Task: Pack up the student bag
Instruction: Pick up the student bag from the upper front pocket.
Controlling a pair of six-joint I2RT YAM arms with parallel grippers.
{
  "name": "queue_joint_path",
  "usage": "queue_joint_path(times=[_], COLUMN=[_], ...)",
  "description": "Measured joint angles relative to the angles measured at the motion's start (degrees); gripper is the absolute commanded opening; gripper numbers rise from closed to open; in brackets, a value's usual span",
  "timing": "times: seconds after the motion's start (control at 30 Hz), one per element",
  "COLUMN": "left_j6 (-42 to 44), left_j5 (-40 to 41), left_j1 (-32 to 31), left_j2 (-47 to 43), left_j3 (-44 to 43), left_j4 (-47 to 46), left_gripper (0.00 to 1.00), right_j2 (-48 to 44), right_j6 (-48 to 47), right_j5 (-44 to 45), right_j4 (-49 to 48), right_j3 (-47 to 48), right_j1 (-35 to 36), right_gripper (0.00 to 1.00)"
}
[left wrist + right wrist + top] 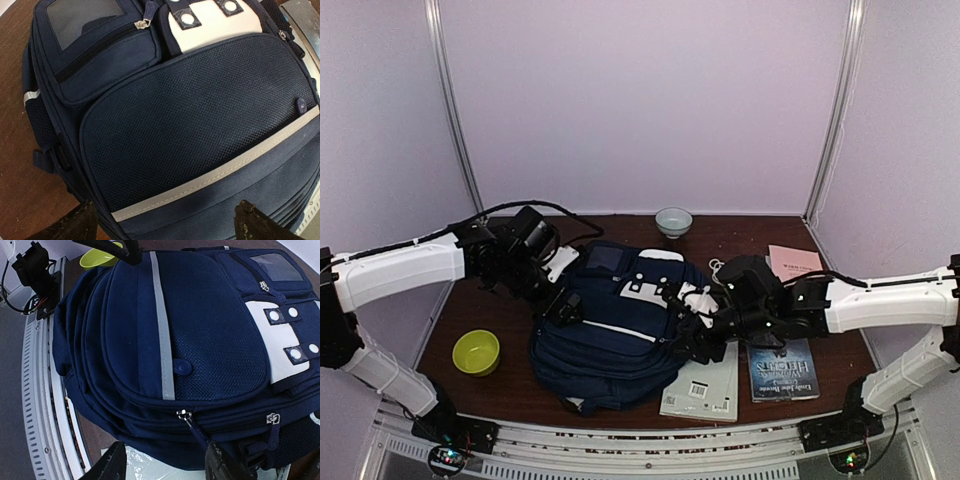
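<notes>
The student bag (610, 330), navy with thin pale stripes and white patches, lies flat in the middle of the table. My left gripper (565, 305) hovers at its left side; in the left wrist view its fingers stand wide open (167, 220) over the mesh front pocket of the bag (190, 125). My right gripper (695, 340) is at the bag's right side. In the right wrist view it (165, 462) is open, its jaws partly apart. A silver zip slider (184, 414) on the bag (200, 340) trails a navy pull tab (199, 434) towards the right finger, which does not pinch it.
A green bowl (476, 351) sits front left, a pale bowl (673, 221) at the back. A pink book (795, 262) and a dark blue book (782, 370) lie at the right. A plastic-wrapped grey book (702, 390) lies by the bag's front right edge, under my right gripper.
</notes>
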State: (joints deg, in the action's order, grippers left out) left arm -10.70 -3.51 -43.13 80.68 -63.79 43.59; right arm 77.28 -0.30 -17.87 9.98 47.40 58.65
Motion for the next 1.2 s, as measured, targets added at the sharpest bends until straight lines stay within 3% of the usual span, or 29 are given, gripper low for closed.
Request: queue_joint_path(times=[0.3,0.43,0.6,0.8,1.07,1.2], left_j6=[-0.4,-0.4,-0.3,0.0,0.5,-1.3], left_j5=[-0.2,-0.3,-0.7,-1.3,-4.2,-6.8], left_j1=[1.6,1.8,1.9,1.9,2.0,5.9], left_j2=[-0.8,-1.1,-1.4,-2.7,-4.5,-4.9], left_j3=[2.9,3.0,3.0,3.5,3.8,3.5], left_j4=[-1.6,-1.9,-2.0,-2.1,-3.1,-3.3], left_gripper=[0.98,0.98,0.98,0.98,0.98,0.98], right_j2=[5.7,8.4,11.5,12.3,11.6,8.1], right_j6=[-4.1,-5.2,-5.9,-6.0,-5.7,-5.4], right_j5=[2.6,2.7,2.6,2.5,3.6,5.6], right_j4=[-0.3,0.3,0.9,0.9,3.0,4.8], right_j3=[3.0,3.9,5.6,5.9,6.6,6.7], right_j1=[0.0,0.0,0.0,0.0,-0.2,-0.4], right_gripper=[0.47,0.35,0.28,0.00,0.00,0.00])
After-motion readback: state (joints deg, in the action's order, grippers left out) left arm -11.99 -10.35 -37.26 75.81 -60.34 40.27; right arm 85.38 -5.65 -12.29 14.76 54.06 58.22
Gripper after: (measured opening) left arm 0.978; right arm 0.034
